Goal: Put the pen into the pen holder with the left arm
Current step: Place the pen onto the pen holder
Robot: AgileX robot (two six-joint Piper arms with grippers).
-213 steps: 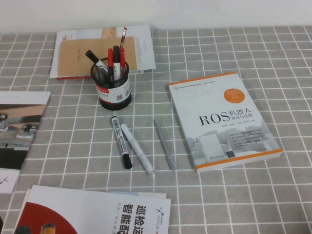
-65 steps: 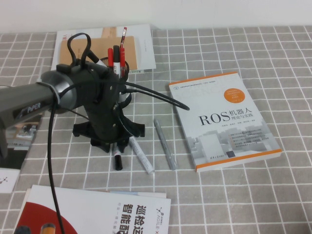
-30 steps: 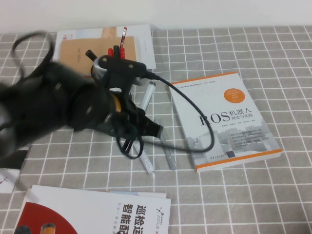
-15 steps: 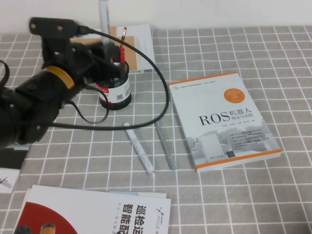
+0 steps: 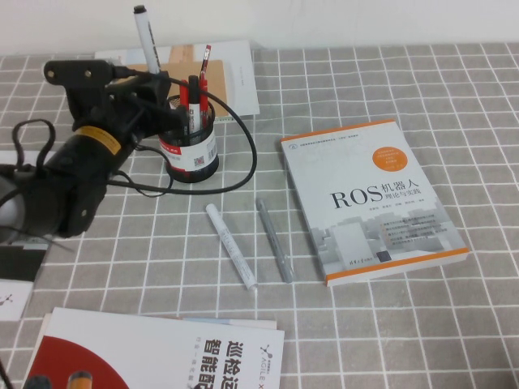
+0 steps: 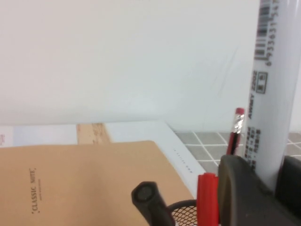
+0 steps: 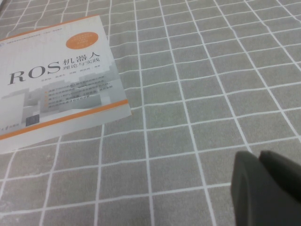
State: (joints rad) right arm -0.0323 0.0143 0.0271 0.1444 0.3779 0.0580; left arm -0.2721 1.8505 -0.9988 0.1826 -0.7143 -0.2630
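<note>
So the left gripper [image 5: 154, 81] was clamped on the pen [image 5: 146, 39], upright just left of the black mesh pen holder [image 5: 191, 146]. Right gripper [image 7: 268, 188] hung low over bare checked cloth, fingers together, holding nothing. 2 loose markers lay nearby.

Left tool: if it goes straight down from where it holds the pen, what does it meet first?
Probably the pen holder: the left tool grips the pen upright beside its rim; depth is unclear. The right tool hangs over the cloth.

We see the pen [image 6: 275, 89] standing upright, clamped between the left gripper's [image 6: 277, 188] dark fingers [image 6: 244, 193], above the mesh holder [image 6: 186, 214] and a tan notebook [image 6: 80, 183].
</note>
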